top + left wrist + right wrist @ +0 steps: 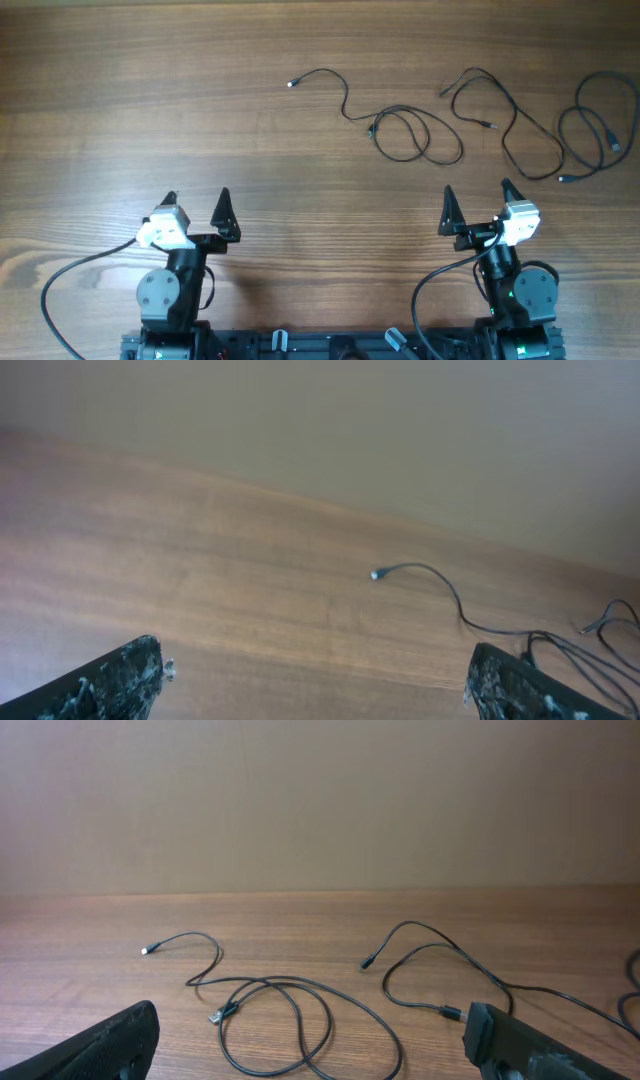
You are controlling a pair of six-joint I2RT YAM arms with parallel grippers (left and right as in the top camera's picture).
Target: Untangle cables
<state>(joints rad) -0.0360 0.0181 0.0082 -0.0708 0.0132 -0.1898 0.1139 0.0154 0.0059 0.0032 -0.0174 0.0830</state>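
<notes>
My left gripper (197,200) and right gripper (477,192) both gape wide over the wooden table (150,90), well apart from the loose black cables (400,110).

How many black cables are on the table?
3. One cable loops near the middle; a second cable squiggles to its right; a third cable curls at the far right edge. The right two cross, so I'm not certain.

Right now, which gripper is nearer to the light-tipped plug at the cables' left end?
Left. The left gripper is on the robot's side of the plug, slightly left of it; the right gripper is farther, well to its right.
</notes>
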